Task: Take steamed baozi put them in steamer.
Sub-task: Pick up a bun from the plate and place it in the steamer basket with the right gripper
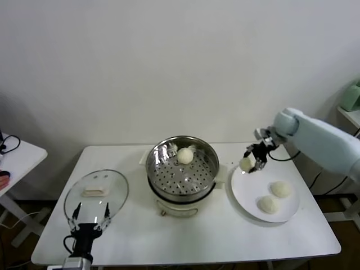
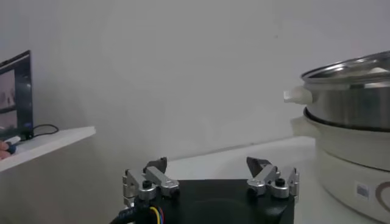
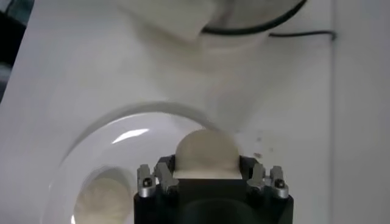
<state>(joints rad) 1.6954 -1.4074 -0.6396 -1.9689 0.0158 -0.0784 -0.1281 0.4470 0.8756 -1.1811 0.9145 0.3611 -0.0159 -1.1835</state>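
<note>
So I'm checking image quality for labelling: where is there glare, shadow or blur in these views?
Head view: evenly lit, a glint on the steamer rim, a dim left wall. Left wrist view: left gripper sharp, background dim. Right wrist view: the baozi in the right gripper looks soft, with a bright streak on the plate.

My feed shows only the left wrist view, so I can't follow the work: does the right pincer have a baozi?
Observer: Yes, the right pincer grips a baozi, lifted above the plate's near edge.
Operator: Any in the steamer?
Observer: One baozi in the steamer, toward the back of the steamer.
Operator: How many are left on the plate?
Observer: Two plated baozi.
</note>
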